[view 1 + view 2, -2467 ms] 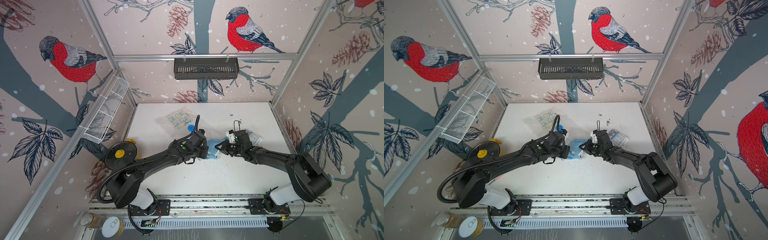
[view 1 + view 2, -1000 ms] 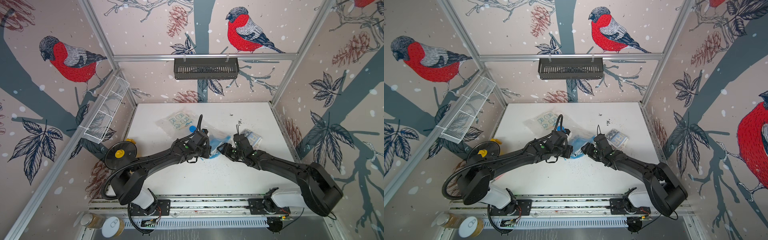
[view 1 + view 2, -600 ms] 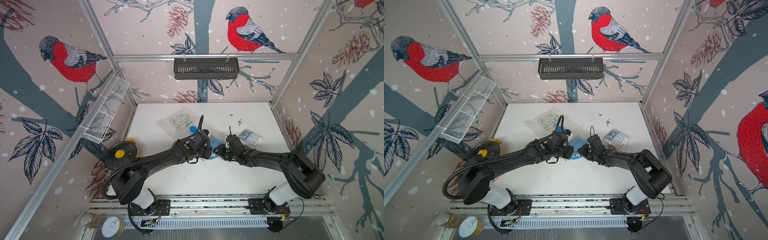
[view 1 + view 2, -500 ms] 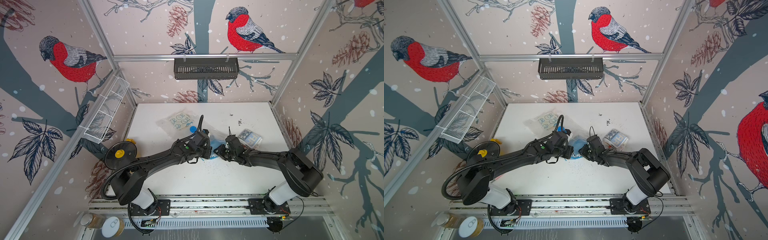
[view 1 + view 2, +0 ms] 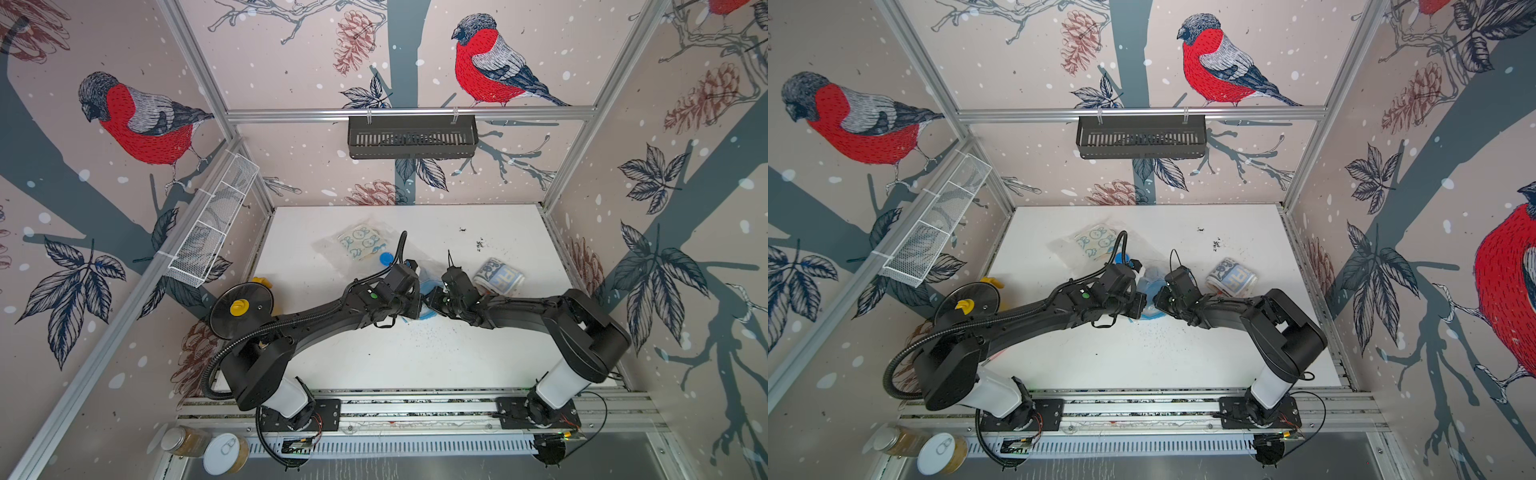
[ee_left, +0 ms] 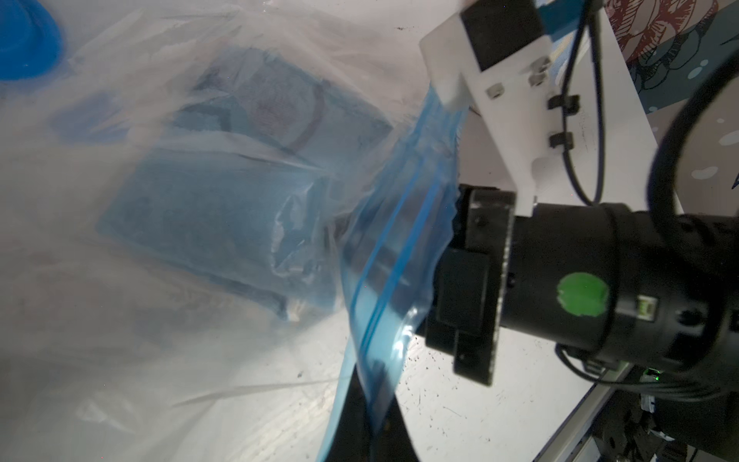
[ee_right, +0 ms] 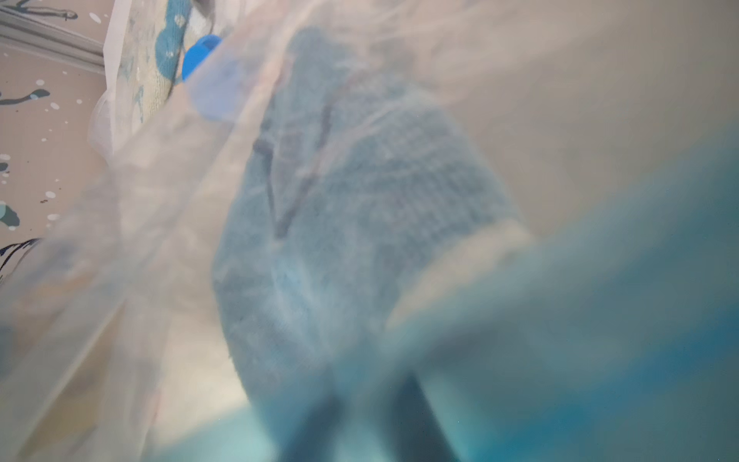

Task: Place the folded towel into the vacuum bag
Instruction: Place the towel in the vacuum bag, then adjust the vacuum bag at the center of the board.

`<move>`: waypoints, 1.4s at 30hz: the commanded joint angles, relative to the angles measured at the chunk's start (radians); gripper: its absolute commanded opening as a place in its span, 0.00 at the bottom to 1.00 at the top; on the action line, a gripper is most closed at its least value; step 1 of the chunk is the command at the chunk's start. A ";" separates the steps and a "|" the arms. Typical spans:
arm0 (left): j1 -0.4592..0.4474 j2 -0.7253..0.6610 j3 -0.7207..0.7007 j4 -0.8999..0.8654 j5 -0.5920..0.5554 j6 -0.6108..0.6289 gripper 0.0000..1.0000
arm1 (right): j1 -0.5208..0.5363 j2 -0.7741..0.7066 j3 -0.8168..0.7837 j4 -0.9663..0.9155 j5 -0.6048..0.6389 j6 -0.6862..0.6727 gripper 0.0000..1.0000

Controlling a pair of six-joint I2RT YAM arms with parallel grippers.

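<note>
Film of the vacuum bag near the middle of the counter is looking limp and slippery, so the left gripper is pinching its stiffer zip strip, the soft, light folded towel is lying just inside, and the right gripper is showing too little to tell its opening.

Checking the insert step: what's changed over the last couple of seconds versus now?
The right gripper moved in toward the left gripper, up to the mouth of the vacuum bag. Its elbow, stretched out a second ago, drew back. No grab or release is visible. Unchanged: left gripper shut on the bag's blue zip edge, blue towel between the grippers, rolled towel beside the right arm.
</note>
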 commanded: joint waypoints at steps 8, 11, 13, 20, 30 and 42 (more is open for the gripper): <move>-0.002 -0.019 -0.019 0.030 0.008 0.001 0.00 | 0.013 -0.093 -0.064 0.059 0.035 0.053 0.52; -0.002 -0.020 -0.015 0.026 0.004 0.005 0.00 | 0.004 -0.198 -0.116 0.006 0.073 0.055 0.62; -0.001 -0.022 -0.008 0.023 0.001 0.008 0.00 | -0.004 -0.256 -0.142 -0.042 0.095 0.060 0.64; -0.002 -0.042 0.021 -0.004 -0.012 0.021 0.00 | -0.060 -0.371 -0.261 -0.085 0.119 0.079 0.65; -0.001 -0.055 0.066 -0.045 -0.019 0.027 0.00 | -0.089 -0.257 -0.270 0.120 0.015 0.057 0.44; 0.001 -0.087 0.150 -0.109 -0.075 0.057 0.00 | -0.082 -0.256 -0.055 -0.064 0.017 -0.023 0.12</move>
